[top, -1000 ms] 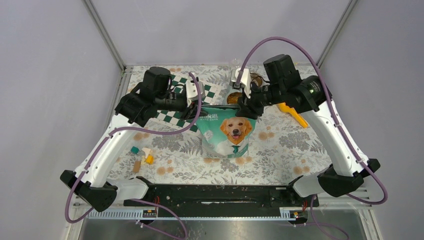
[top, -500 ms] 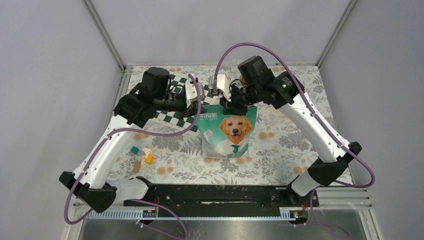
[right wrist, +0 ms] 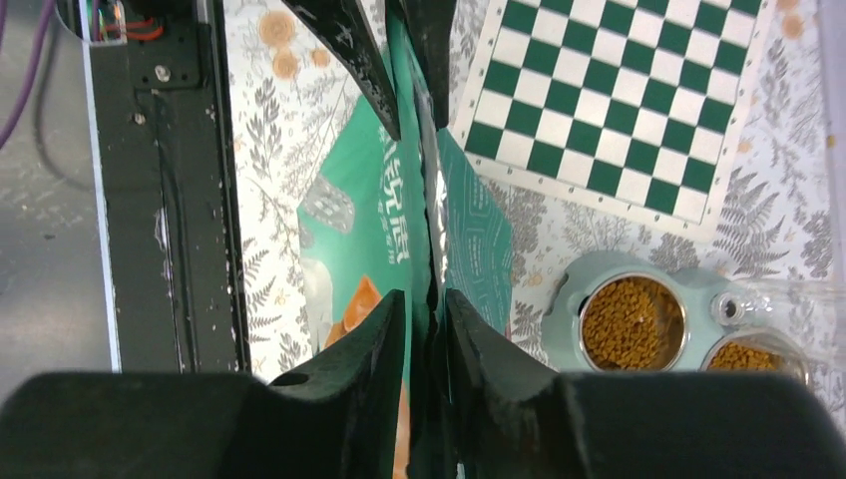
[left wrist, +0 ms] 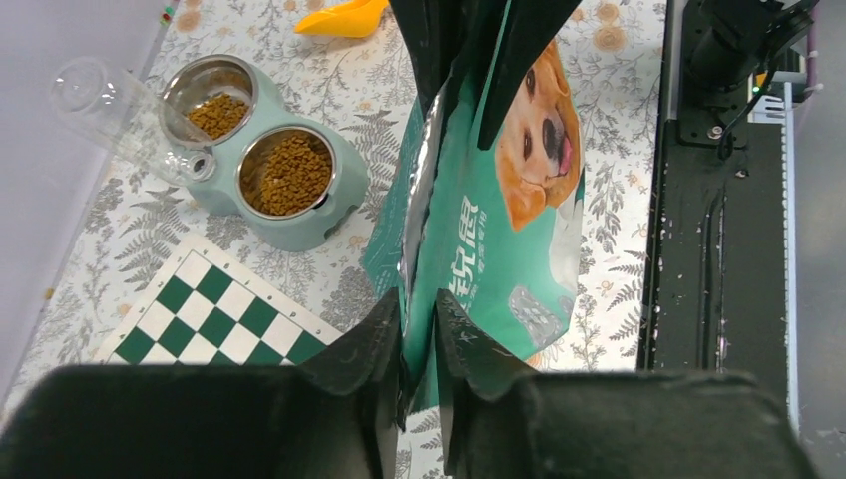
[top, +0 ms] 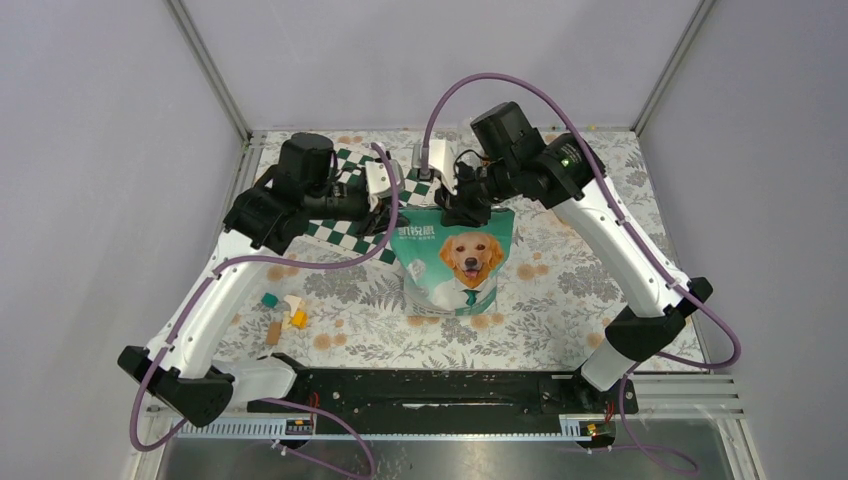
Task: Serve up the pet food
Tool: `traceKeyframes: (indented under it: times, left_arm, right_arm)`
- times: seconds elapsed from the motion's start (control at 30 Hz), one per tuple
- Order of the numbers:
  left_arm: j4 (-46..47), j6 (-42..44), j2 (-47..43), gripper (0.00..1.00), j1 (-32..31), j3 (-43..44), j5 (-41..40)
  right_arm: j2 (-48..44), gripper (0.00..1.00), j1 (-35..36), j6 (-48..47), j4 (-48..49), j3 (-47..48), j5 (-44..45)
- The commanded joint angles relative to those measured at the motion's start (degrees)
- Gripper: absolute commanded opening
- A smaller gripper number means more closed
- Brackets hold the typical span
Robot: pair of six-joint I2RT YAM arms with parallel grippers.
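Fingers (right wrist: 373,371) pinching bag (right wrist: 364,215), pet food (right wrist: 633,324) in bowls (right wrist: 561,299)

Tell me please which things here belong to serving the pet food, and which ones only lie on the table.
Belong to the job:
- pet food
- double bowl
- bag
- orange scoop

Only lying about:
- chessboard
- toy blocks

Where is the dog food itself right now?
The kibble sits in both steel bowls of the pale green feeder, upper left in the left wrist view, beside the checkered mat and the teal bag.
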Motion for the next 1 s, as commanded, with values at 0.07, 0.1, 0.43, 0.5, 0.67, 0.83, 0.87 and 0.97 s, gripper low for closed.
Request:
traceKeyframes:
  times: [0.07,0.1,0.43,0.5,0.67,0.83,0.87,0.97]
  left_arm:
    - [2.3,0.2,-3.4,0.09,2.3,-1.1,1.9]
    - [1.6,1.3,-3.6,0.08,2.5,-1.2,2.8]
    - [-0.3,2.5,-3.6,0.00,3.0,-0.3,3.6]
    - [-0.2,2.4,-3.4,0.00,3.2,0.0,3.8]
    - [0.2,2.5,-3.5,0.00,3.4,0.1,4.1]
    - [1.1,1.6,-3.5,0.00,3.6,0.2,4.0]
    - [1.5,1.3,-3.3,0.00,3.6,0.1,4.2]
    - [4.9,-1.7,-3.1,0.10,3.6,-0.9,5.8]
  right_arm:
    - [1.6,0.24,0.4,5.0,3.7,4.8,-3.6]
    - [2.1,0.24,0.4,5.4,3.7,5.1,-3.6]
    - [5.8,0.36,0.7,5.2,0.9,8.8,-5.2]
    - [6.1,0.31,0.8,5.0,0.9,8.9,-5.0]
    - [6.2,0.00,0.7,4.9,0.4,9.7,-3.7]
    - [5.2,0.00,0.8,5.3,0.4,10.9,-3.4]
    - [5.1,0.00,0.8,5.3,0.4,11.2,-3.2]
    - [5.0,0.20,0.8,6.4,0.3,11.6,-2.3]
